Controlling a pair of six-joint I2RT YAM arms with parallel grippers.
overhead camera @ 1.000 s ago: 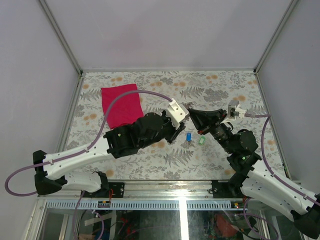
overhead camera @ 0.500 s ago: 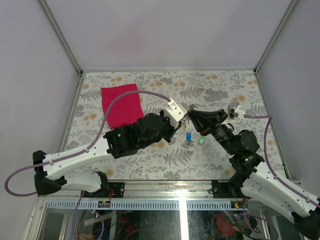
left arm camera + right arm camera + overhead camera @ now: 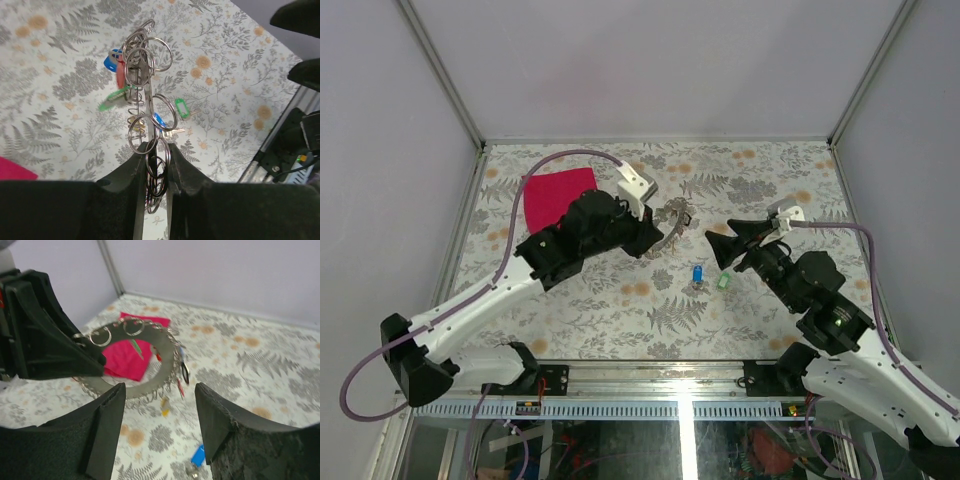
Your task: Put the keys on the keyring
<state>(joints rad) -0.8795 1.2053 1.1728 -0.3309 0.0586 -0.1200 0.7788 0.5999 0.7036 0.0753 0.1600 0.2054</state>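
cloth: magenta square (image 3: 550, 192), flat, far left of desk | desk (image 3: 620, 305): fern-and-flower print | walls (image 3: 650, 60): plain pale lilac

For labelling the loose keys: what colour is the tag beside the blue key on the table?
Green tag, best seen in the top external view.

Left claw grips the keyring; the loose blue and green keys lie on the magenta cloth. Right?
No: the blue key and green key lie on the patterned table, well right of the magenta cloth, per the top view. The left claw does grip the keyring.
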